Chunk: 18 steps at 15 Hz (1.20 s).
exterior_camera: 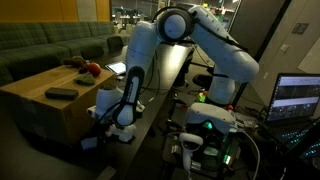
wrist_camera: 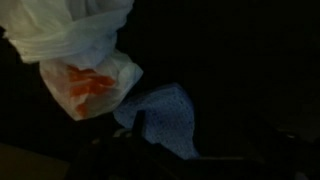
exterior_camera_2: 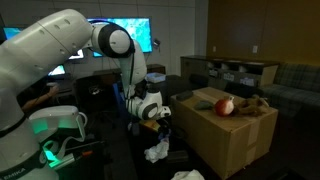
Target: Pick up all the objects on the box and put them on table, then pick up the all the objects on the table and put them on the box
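1. My pincer (exterior_camera_2: 157, 124) is released, with its jaws spread wide and nothing between them. It hangs just above a blue-grey cloth, beside a white plastic bag (exterior_camera_2: 158, 152).
2. That bag lies on the black table (exterior_camera: 150, 125), just beside the brown cardboard box (exterior_camera_2: 235, 140). I judge that it has already been brought down from the box.
3. In the wrist view the bag (wrist_camera: 85, 70) shows an orange patch, and a blue-grey cloth (wrist_camera: 165, 118) touches it. Both lie beside the box, not on it.
4. On the box top a red toy (exterior_camera: 91, 68) and a dark remote-shaped bar (exterior_camera: 60, 93) lie apart from each other, so by my reckoning the unloading is not yet done.
5. My arm arches high from its base, with the elbow above the box top. The forearm drops steeply beside the box, and the wrist points down at the table.
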### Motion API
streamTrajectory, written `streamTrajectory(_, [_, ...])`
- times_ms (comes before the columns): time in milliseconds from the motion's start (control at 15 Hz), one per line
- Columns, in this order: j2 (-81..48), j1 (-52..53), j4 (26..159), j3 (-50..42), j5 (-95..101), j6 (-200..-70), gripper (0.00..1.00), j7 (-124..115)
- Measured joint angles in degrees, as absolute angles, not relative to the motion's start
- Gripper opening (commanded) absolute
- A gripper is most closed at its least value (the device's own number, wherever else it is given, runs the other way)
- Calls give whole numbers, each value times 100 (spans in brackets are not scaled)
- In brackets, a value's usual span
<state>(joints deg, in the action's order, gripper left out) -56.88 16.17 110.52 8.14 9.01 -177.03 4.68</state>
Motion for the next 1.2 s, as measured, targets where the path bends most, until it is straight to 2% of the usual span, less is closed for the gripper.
streamTrajectory(1200, [-5843,1704,10688,468,901,-17970,100,464])
